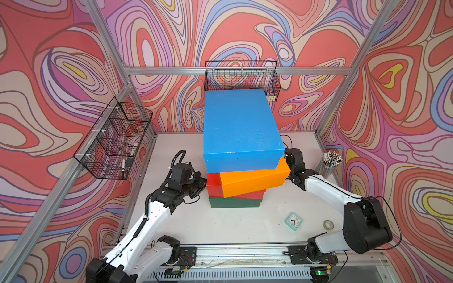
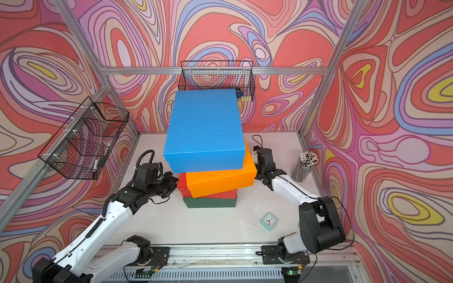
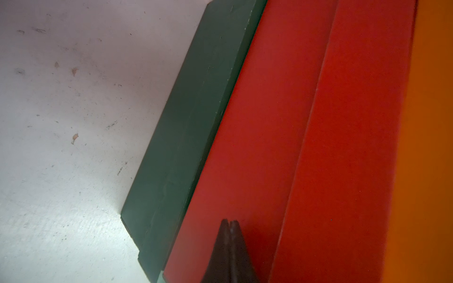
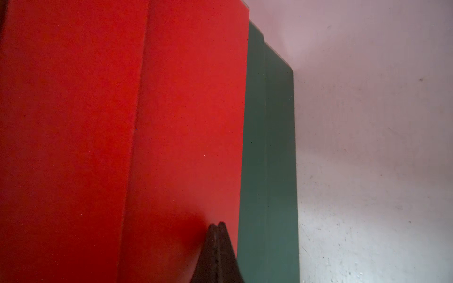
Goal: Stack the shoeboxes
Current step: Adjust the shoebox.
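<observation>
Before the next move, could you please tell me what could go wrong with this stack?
The orange box sits twisted on the red box, carrying the blue box; a nudge could topple both.
The shut left gripper and right gripper are at the red box's sides; uneven pushing could skew it on the green box.

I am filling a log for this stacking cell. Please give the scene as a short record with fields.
stack, bottom to top: green box, red box, orange box, blue box
alignment: orange box skewed on the red box
left fingers: shut, holding nothing, tips by the red box's side
right fingers: shut, holding nothing, tips by the red box's side
also on table: clock, tape roll, cup of pencils
</observation>
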`<control>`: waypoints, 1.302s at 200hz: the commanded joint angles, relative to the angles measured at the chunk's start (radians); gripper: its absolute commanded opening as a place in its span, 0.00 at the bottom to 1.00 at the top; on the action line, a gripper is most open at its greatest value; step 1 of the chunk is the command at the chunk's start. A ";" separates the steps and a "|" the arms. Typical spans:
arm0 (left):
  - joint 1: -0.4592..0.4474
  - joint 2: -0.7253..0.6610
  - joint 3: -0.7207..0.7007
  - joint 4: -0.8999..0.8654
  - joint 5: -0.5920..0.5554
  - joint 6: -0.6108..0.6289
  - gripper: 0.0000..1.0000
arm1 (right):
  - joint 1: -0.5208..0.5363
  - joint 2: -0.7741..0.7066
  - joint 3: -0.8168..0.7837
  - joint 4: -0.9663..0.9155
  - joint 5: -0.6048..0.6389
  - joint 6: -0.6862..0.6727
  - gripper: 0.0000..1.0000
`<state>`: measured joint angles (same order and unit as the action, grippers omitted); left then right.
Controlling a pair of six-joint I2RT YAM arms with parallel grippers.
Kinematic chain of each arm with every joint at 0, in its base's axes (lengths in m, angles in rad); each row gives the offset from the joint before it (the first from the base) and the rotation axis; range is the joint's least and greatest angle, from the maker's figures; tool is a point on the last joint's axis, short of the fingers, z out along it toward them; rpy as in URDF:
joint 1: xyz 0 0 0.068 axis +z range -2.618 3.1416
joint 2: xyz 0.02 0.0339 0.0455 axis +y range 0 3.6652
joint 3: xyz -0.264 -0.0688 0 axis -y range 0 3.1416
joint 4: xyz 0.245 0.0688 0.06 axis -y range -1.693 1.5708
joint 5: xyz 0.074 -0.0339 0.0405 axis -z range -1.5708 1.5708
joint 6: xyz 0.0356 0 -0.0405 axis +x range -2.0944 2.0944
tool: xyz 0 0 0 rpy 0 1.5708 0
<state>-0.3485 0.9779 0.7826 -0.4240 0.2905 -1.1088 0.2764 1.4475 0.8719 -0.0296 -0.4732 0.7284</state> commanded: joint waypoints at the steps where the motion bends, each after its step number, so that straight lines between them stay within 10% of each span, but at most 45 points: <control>1: -0.018 0.007 0.041 -0.001 -0.019 -0.021 0.02 | 0.003 0.004 0.025 0.020 -0.015 0.006 0.00; 96: -0.029 -0.027 0.095 -0.126 -0.124 0.032 0.04 | 0.003 -0.045 0.032 -0.072 0.044 -0.037 0.00; 164: -0.024 -0.108 0.233 -0.307 -0.296 0.146 0.18 | 0.003 -0.221 0.031 -0.269 0.232 -0.116 0.00; 260: -0.020 0.001 0.340 -0.246 -0.200 0.193 0.49 | 0.003 -0.486 0.007 -0.513 0.362 -0.137 0.00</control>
<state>-0.3733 0.9539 1.1019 -0.7033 0.0471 -0.9272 0.2764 1.0298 0.8845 -0.4747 -0.1432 0.6182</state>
